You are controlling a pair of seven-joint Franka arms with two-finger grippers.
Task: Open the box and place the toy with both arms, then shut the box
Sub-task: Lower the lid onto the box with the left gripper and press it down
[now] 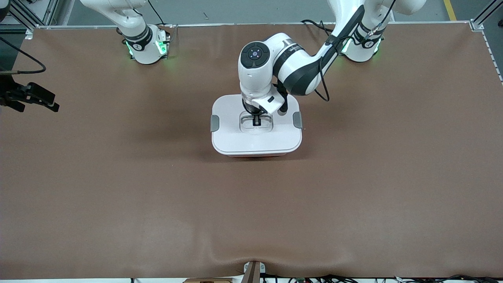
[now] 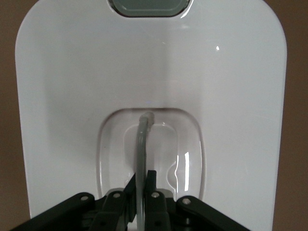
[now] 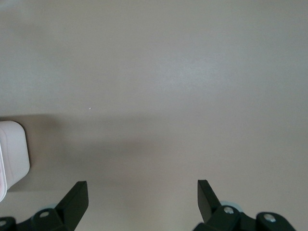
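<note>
Two grippers: left gripper [image 2: 141, 192] clamps the thin grey handle [image 2: 143, 144] in the smooth white lid [image 1: 257, 137]; right gripper [image 3: 142, 199] hangs fully spread, empty.

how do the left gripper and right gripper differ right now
The left gripper is down in the box lid's recess; the right gripper hangs over the right arm's end of the table.
The left gripper's fingers are shut on the lid handle; the right gripper's fingers stand wide open, holding nothing.
The left gripper points straight down; the right gripper points straight down too.
Both are black two-finger grippers.
</note>
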